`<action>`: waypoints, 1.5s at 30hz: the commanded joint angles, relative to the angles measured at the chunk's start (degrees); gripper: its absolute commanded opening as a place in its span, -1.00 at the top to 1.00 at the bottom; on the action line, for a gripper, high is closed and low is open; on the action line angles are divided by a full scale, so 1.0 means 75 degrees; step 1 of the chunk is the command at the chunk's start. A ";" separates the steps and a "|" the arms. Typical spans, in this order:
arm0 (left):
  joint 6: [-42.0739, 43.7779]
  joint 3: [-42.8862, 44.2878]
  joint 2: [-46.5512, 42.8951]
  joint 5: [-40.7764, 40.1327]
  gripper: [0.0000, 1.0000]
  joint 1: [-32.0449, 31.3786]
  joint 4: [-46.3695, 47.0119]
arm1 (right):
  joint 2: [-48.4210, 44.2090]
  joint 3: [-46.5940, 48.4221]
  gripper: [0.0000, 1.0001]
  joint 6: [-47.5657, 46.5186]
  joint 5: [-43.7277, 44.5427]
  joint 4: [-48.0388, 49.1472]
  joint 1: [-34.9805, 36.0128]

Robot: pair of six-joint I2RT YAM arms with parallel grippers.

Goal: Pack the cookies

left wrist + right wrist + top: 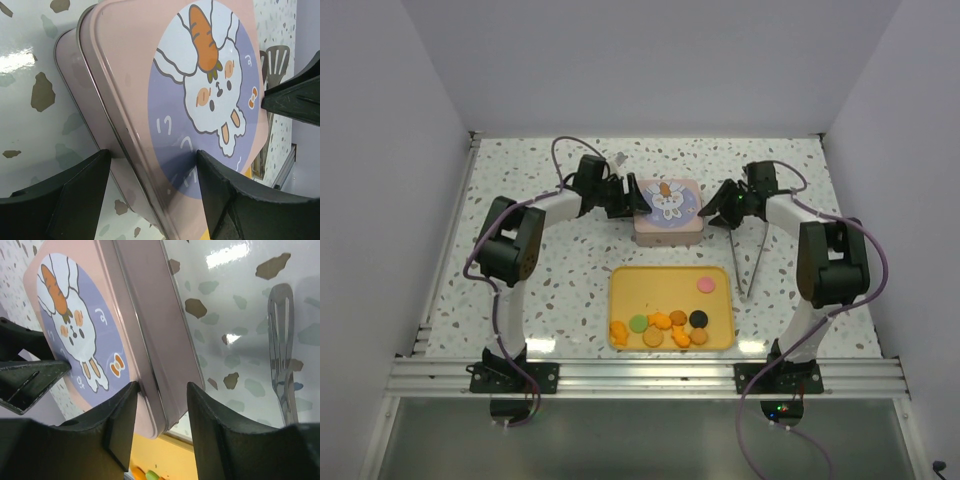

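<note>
The cookies (pixel 660 325) lie in a yellow tray (pixel 620 290): several orange ones, a green (pixel 638 323), a black (pixel 698 319) and a pink (pixel 705 285). Behind the tray stands a pink tin (pixel 667 212) with a rabbit-and-carrot lid (pixel 200 90), lid on. My left gripper (pixel 625 200) is open and straddles the tin's left edge (pixel 150 170), one finger (pixel 235 200) over the lid, the other (pixel 55 200) beside the wall. My right gripper (pixel 717 210) is open and straddles the right edge (pixel 162 390), one finger (pixel 120 420) touching the lid rim.
A pair of metal tongs lies on the speckled table right of the tin and also shows in the right wrist view (pixel 280 340). White walls close in the table at the left, back and right. An aluminium rail (pixel 640 375) runs along the near edge.
</note>
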 commanded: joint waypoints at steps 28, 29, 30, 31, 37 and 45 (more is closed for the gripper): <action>0.0659 0.0421 -0.0089 -0.1224 -0.58 -0.0714 -0.1513 | -0.0961 -0.0876 0.31 -0.0051 -0.0077 0.0375 0.0079; 0.0671 0.0421 -0.0101 -0.1271 -0.58 -0.0737 -0.1537 | -0.0961 -0.0912 0.30 -0.0028 -0.0088 0.0399 0.0079; 0.0694 0.0444 -0.0113 -0.1341 -0.59 -0.0772 -0.1572 | -0.0950 -0.0959 0.28 -0.0028 -0.0135 0.0457 0.0090; 0.0729 0.0491 -0.0089 -0.1388 -0.61 -0.0784 -0.1665 | -0.0927 -0.1040 0.25 -0.0039 -0.0135 0.0469 0.0125; 0.0999 0.0947 0.0051 -0.1892 -0.74 -0.1041 -0.2344 | -0.0880 -0.1252 0.08 -0.0028 -0.0124 0.0656 0.0173; 0.1327 0.1744 0.0286 -0.3226 -1.00 -0.1440 -0.3505 | -0.0856 -0.1217 0.08 0.0042 -0.0124 0.0785 0.0243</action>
